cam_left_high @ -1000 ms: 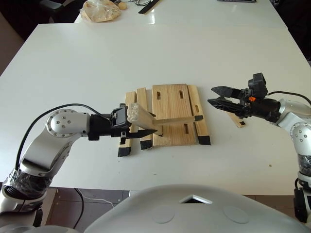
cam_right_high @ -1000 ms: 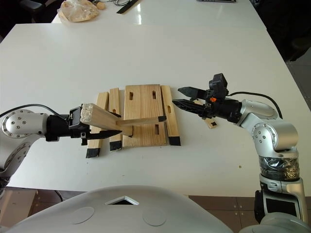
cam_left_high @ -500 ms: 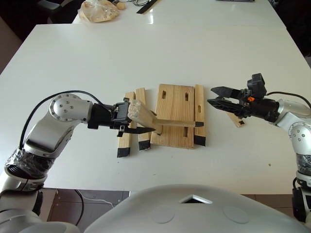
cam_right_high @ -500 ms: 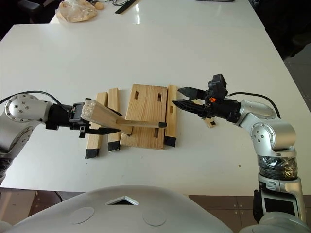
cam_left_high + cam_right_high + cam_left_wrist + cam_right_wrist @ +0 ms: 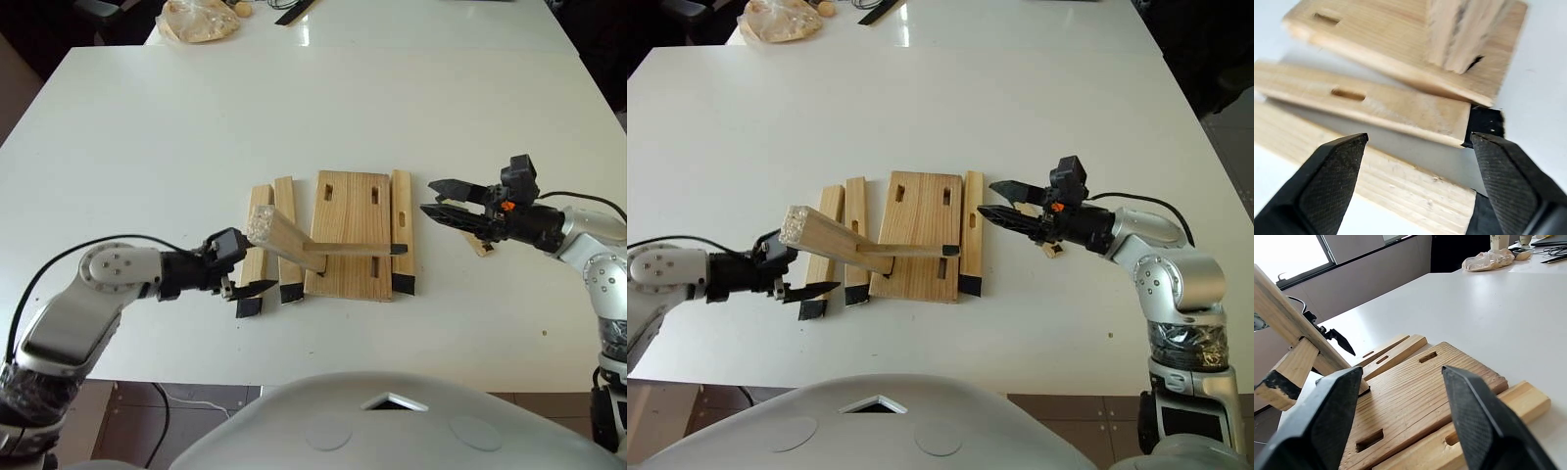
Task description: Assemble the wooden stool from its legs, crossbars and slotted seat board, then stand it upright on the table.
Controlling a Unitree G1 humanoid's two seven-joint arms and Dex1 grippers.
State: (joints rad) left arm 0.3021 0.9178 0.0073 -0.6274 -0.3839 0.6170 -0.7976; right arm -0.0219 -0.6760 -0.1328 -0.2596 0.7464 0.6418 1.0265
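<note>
1. Here, the left gripper (image 5: 1419, 138) has its jaws spread wide and holds nothing, low at the near ends of two flat legs (image 5: 285, 196).
2. Just right of it, a tilted leg (image 5: 279, 235) leans over them, its crossbar (image 5: 358, 250) reaching right across the slotted seat board (image 5: 353, 211).
3. A third leg (image 5: 401, 215) lies along the board's right edge.
4. The right gripper (image 5: 427, 196), fingers parted and empty, hovers beside that leg, above the white table (image 5: 196, 127).
</note>
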